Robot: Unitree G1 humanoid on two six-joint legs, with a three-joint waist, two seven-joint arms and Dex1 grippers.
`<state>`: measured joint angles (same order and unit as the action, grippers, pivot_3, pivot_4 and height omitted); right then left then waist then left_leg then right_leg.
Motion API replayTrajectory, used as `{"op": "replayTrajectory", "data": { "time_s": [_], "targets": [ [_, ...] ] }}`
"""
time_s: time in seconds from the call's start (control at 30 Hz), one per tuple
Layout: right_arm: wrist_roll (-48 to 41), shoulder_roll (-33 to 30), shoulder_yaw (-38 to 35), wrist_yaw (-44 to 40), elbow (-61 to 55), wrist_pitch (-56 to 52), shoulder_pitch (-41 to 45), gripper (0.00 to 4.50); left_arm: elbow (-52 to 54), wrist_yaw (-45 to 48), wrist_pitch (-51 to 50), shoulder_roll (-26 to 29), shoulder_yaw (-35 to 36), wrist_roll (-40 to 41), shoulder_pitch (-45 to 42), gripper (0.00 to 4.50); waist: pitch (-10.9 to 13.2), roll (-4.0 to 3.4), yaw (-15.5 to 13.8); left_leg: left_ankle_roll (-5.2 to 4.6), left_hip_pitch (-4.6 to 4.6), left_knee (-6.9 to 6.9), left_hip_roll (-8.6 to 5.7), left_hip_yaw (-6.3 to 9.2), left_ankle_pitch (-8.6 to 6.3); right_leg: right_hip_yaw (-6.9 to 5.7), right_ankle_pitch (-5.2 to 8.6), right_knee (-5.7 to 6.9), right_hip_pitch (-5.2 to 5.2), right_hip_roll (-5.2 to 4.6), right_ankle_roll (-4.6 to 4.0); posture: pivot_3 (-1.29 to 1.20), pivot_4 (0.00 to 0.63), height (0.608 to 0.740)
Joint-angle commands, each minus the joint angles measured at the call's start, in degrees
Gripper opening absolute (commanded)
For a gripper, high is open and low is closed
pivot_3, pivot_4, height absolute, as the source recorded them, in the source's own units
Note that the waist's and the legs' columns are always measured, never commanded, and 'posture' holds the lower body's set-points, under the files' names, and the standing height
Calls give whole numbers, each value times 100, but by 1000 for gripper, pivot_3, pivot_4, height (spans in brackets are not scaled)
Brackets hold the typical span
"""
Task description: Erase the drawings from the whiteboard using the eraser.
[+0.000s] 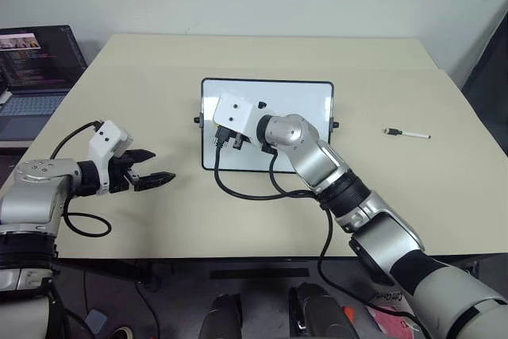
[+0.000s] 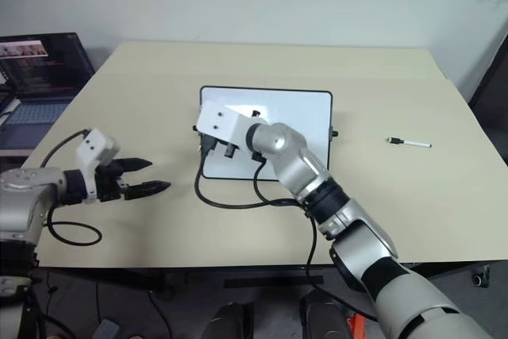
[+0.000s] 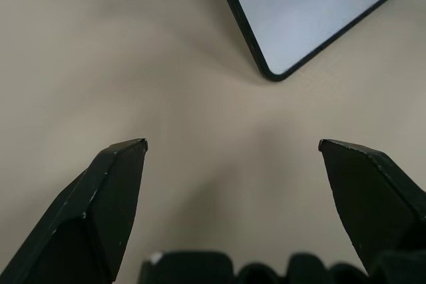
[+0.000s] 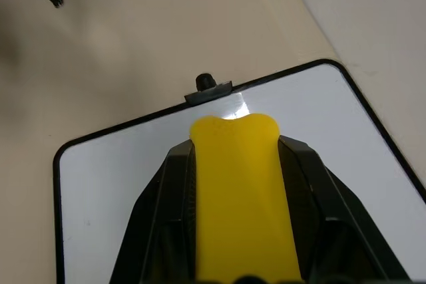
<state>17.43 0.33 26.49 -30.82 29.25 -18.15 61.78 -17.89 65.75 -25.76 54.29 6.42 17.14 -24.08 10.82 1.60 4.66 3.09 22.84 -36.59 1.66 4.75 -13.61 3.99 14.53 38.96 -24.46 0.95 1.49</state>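
The whiteboard [image 1: 305, 113] lies flat in the middle of the beige table, black-framed with small side knobs. My right gripper [image 4: 234, 147] is shut on the yellow eraser [image 4: 239, 197], which hovers over the board's left part near a knob [image 4: 205, 83]. In the eye views the white wrist housing [image 1: 234, 113] covers that part of the board. The drawings are hidden; the bare board surface looks plain white. My left gripper [image 1: 152, 170] is open with nothing in it, above the table to the left of the board, whose corner [image 3: 276, 71] lies ahead of its fingers.
A thin white marker pen [image 1: 406, 133] with a black cap lies on the table to the right of the board. An open laptop [image 1: 36, 69] stands off the table's left edge. Black cables [image 1: 246, 192] from my right arm loop over the table in front of the board.
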Motion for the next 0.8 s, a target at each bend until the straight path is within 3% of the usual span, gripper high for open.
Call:
{"op": "replayTrajectory", "data": {
  "time_s": [0.03, 0.43, 0.8],
  "targets": [
    [89, 91, 3, 124, 469, 348, 280, 1378, 251, 114, 48, 87, 31, 42, -79, 4500, 0, 0, 10, 0, 0, 1, 0, -1, 0, 0, 0, 0, 0, 0, 0, 0, 150, 740],
    [279, -26, 367, -560, 781, 375, 57, 1377, 680, 216, -161, -38, -151, 135, -384, 4500, 0, 0, 26, 0, -3, 17, 0, 2, 0, 1, 1, 3, -3, 2, -1, 0, 150, 740],
    [206, 232, -1, 256, 1572, 817, 745, 1377, 591, 234, -127, -23, -176, 48, -218, 4500, 0, 0, 31, 0, -6, 16, 1, 1, 1, 2, 1, 3, -2, 3, -1, 0, 150, 740]
  ]
}}
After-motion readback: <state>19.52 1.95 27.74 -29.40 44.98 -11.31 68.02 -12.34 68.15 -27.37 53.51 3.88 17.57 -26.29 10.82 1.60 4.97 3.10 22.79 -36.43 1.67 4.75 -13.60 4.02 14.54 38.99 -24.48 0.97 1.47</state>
